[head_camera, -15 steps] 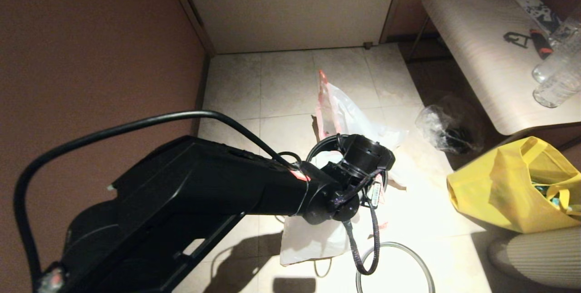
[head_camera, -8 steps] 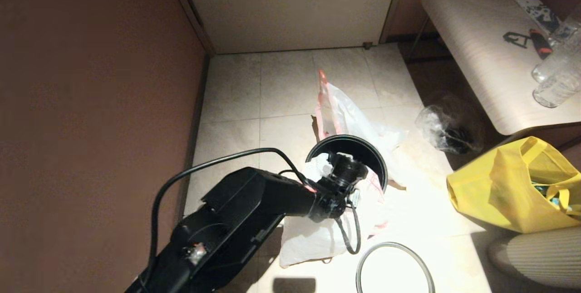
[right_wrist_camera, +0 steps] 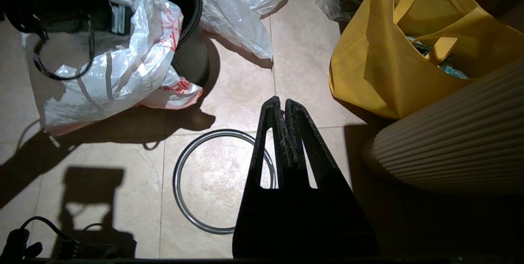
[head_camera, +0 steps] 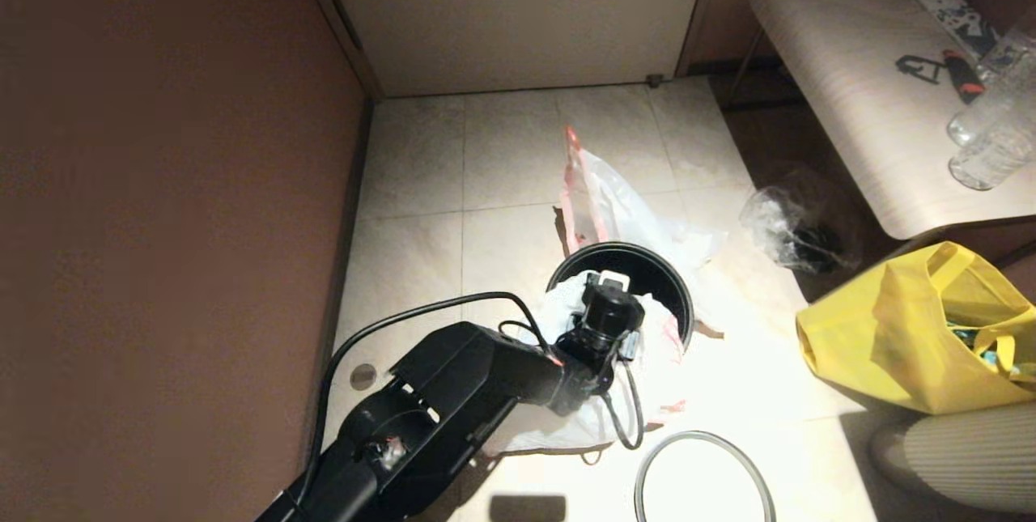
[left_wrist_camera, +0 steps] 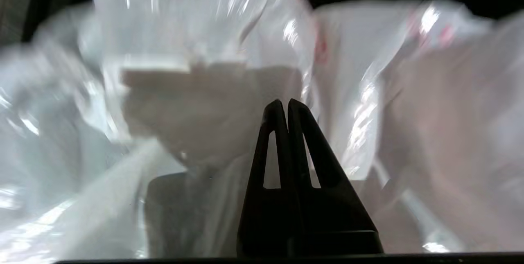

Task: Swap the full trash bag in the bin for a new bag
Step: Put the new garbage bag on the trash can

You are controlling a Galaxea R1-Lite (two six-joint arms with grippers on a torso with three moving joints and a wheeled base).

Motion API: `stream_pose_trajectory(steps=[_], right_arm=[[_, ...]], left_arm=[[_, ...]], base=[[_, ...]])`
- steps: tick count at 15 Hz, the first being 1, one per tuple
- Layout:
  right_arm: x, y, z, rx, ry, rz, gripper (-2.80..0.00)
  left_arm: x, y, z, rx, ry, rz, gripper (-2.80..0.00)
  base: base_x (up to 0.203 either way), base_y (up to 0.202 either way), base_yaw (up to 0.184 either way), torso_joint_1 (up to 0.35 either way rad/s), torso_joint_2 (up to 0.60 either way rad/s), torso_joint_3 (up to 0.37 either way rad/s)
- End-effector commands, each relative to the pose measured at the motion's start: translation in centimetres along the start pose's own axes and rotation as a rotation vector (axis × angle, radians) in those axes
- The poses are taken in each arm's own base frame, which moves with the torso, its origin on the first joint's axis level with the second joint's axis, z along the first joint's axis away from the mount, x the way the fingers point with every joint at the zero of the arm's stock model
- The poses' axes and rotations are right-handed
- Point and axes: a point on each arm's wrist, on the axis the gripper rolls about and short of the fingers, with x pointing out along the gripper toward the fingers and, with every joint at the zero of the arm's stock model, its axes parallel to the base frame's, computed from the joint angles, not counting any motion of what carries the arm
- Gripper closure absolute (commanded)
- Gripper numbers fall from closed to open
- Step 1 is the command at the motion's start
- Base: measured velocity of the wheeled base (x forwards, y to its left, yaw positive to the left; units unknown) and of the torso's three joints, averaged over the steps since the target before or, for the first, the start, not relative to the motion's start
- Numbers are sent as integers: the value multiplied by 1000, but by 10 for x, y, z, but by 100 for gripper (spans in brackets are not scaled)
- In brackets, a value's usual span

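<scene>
The black bin (head_camera: 651,273) stands on the tiled floor, without its grey hoop (head_camera: 700,433), which lies flat on the floor nearer me. The new bag (head_camera: 566,425), milky white with red characters, drapes over the bin's near edge and down onto the floor. My left arm (head_camera: 486,376) reaches down into the bin's mouth. My left gripper (left_wrist_camera: 285,102) is shut, with the new bag's (left_wrist_camera: 204,100) plastic all round it. The full trash bag (head_camera: 607,202), see-through with orange-pink handles, lies behind the bin. My right gripper (right_wrist_camera: 283,100) hangs shut above the hoop (right_wrist_camera: 175,178).
A yellow tote bag (head_camera: 898,336) sits right of the bin, with a clear bag of dark contents (head_camera: 797,231) behind it. A pale bench (head_camera: 850,85) stands at the far right, a ribbed beige object (head_camera: 963,457) at the near right. A brown wall runs along the left.
My left arm has dropped lower and reached forward, its wrist now inside the bin's mouth. The new bag has been drawn further over the bin's near edge.
</scene>
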Motion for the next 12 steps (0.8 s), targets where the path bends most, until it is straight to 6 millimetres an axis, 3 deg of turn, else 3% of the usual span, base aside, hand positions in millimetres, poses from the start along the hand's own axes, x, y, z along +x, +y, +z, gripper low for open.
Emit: stream_pose_trajectory(steps=[1, 3, 6, 9, 12], right_arm=[[0, 0, 0, -1, -1, 0, 0], [0, 0, 0, -1, -1, 0, 0], [0, 0, 0, -1, -1, 0, 0], [0, 0, 0, -1, -1, 0, 0], [0, 0, 0, -1, -1, 0, 0]], left_arm=[[-30, -13, 39, -27, -69, -11, 0], [-57, -18, 64, -45, -68, -32, 0], [-97, -14, 74, -34, 53, -44, 0], [-122, 17, 45, -50, 234, 9, 0], [-131, 66, 2, -103, 366, 50, 0]], base=[[0, 0, 0, 0, 0, 0], [0, 0, 0, 0, 0, 0], [0, 0, 0, 0, 0, 0], [0, 0, 0, 0, 0, 0], [0, 0, 0, 0, 0, 0]])
